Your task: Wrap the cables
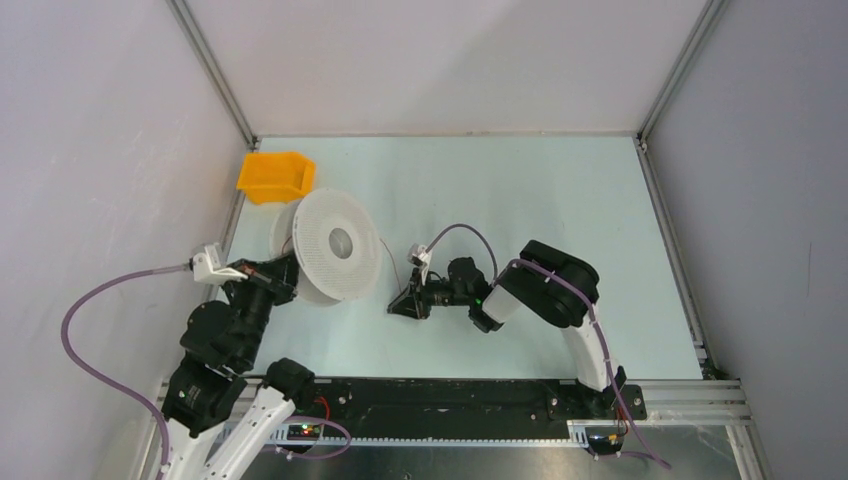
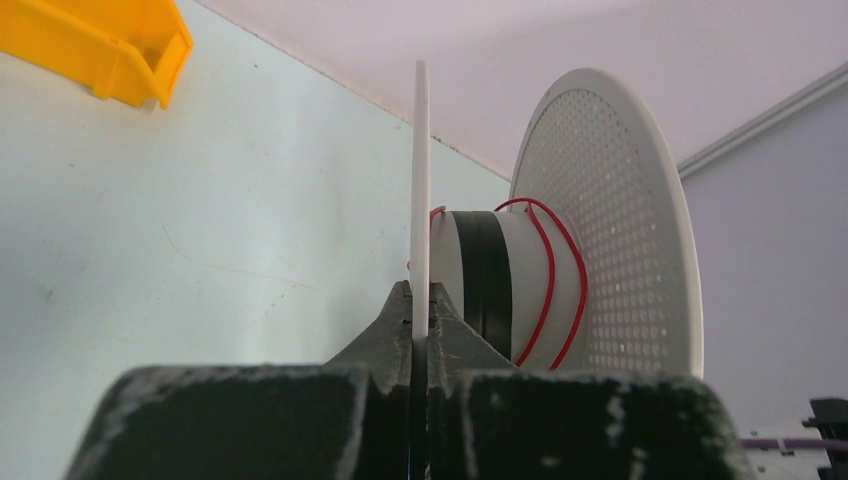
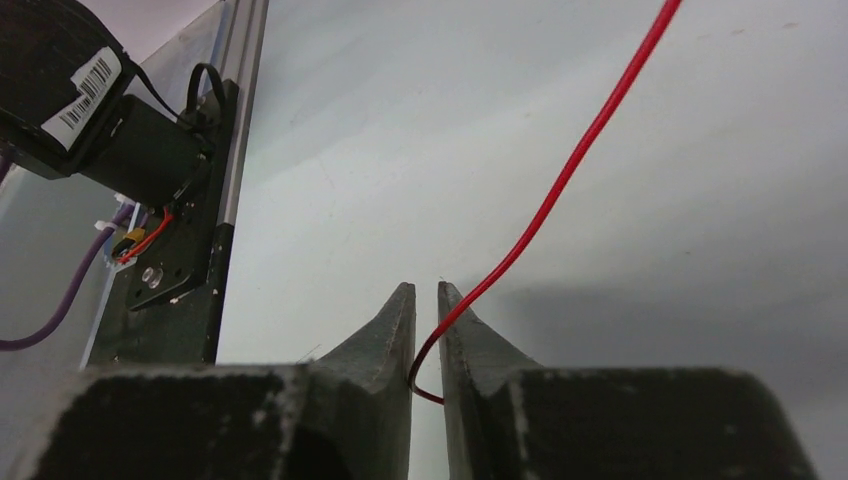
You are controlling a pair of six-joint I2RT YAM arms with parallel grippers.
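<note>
A white perforated spool [image 1: 318, 262] is held up in the air over the table's left. My left gripper [image 1: 288, 272] is shut on the edge of its near flange [image 2: 421, 180]; in the left wrist view the gripper [image 2: 420, 290] clamps this thin disc. A thin red cable [image 2: 548, 290] makes about two turns round the hub, next to a black band [image 2: 485, 280]. The cable [image 1: 392, 265] runs faintly from the spool to my right gripper [image 1: 403, 303]. In the right wrist view the cable [image 3: 560, 180] bends into the narrow gap of the gripper [image 3: 426, 288], loose between the jaws.
A yellow bin [image 1: 275, 175] sits at the back left corner, also in the left wrist view [image 2: 100, 45]. Grey walls enclose the table on three sides. A black base rail [image 1: 440, 395] runs along the near edge.
</note>
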